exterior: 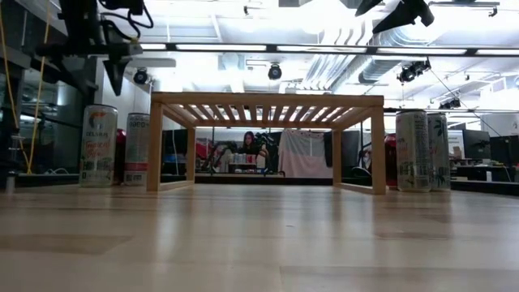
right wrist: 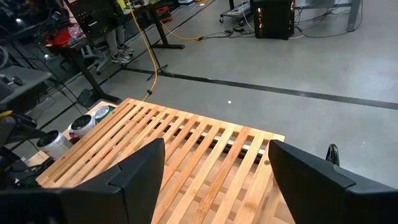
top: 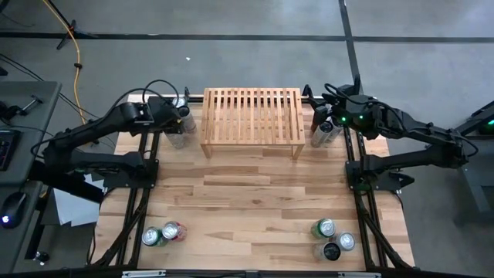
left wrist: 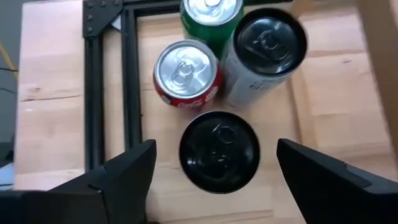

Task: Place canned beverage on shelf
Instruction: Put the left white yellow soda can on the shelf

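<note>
The shelf (top: 251,120), a low light-wood rack with a slatted top, stands at the table's far middle. Left of it is a cluster of upright cans: a black-topped one (left wrist: 219,151), a red one (left wrist: 186,68), a green one (left wrist: 211,12) and a tall white one (left wrist: 267,43). My left gripper (left wrist: 214,180) hangs open above the cluster, its fingers on either side of the nearest black-topped can and clear of it. My right gripper (right wrist: 214,180) is open and holds nothing. It hovers at the shelf's right end above two tall cans (exterior: 422,150).
Two cans (top: 162,233) stand near the table's front left corner, and three (top: 332,239) near the front right. Black frame rails (left wrist: 93,93) run along the table's left edge beside the cluster. The middle of the wooden tabletop (top: 247,201) holds nothing.
</note>
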`<move>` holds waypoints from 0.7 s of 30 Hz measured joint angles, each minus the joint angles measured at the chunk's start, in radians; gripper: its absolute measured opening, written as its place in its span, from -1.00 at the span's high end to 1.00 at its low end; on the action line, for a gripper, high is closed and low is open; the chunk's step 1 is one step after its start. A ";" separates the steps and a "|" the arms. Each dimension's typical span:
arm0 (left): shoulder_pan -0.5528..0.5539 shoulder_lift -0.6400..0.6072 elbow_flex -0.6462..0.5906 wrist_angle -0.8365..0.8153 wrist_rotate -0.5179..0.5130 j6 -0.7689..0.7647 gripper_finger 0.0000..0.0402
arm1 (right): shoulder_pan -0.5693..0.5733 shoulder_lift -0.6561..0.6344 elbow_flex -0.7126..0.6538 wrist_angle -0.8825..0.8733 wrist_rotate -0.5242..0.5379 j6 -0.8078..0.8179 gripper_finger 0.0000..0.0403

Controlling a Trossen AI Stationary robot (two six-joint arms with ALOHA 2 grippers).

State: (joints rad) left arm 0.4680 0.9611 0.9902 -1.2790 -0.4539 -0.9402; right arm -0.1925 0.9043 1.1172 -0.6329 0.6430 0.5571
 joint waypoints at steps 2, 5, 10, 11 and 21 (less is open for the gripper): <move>0.006 -0.004 0.000 -0.004 -0.001 0.000 -0.62 | 0.000 0.000 0.000 0.000 0.000 0.000 -0.35; 0.034 0.001 -0.001 -0.004 -0.001 0.014 -0.62 | 0.000 0.000 0.000 0.000 0.000 0.000 -0.35; 0.077 0.037 -0.002 0.005 0.010 0.056 -0.62 | 0.000 0.000 0.000 0.000 0.011 0.000 -0.35; 0.085 0.041 -0.002 0.010 0.017 0.065 -0.62 | 0.000 0.000 0.000 0.000 0.011 0.000 -0.35; 0.149 0.058 -0.002 0.055 0.084 0.123 -0.62 | 0.000 0.000 0.000 0.000 0.011 -0.008 -0.35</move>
State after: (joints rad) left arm 0.6166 1.0191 0.9886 -1.2242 -0.3699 -0.8168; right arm -0.1924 0.9043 1.1172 -0.6331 0.6540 0.5491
